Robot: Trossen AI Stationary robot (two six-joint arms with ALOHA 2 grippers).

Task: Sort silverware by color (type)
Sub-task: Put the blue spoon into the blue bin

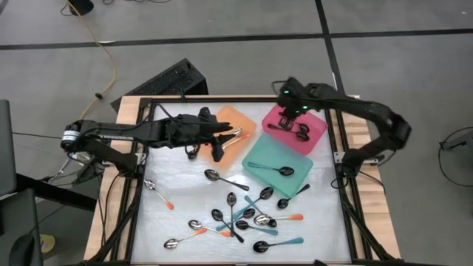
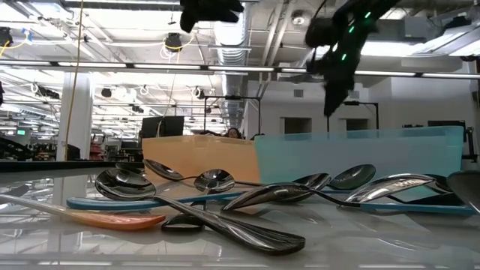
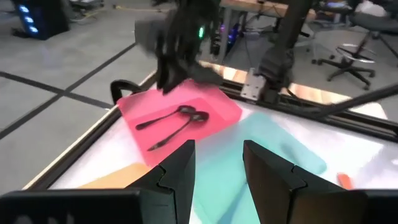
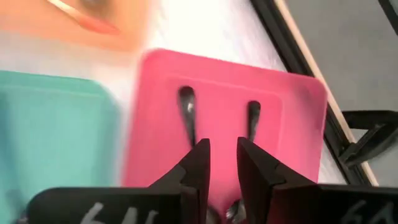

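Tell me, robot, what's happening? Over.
Right gripper open above pink tray, two black spoons inside. Left gripper open, empty, over orange tray. Nothing blocking.

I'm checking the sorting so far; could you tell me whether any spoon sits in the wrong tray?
Nothing stands out: the pink tray holds two black spoons, the teal tray one dark spoon, the orange tray orange-handled ones. The unsorted pile lies on the table.

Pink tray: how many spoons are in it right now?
2: black spoons and lie side by side in the pink tray, under the right gripper.
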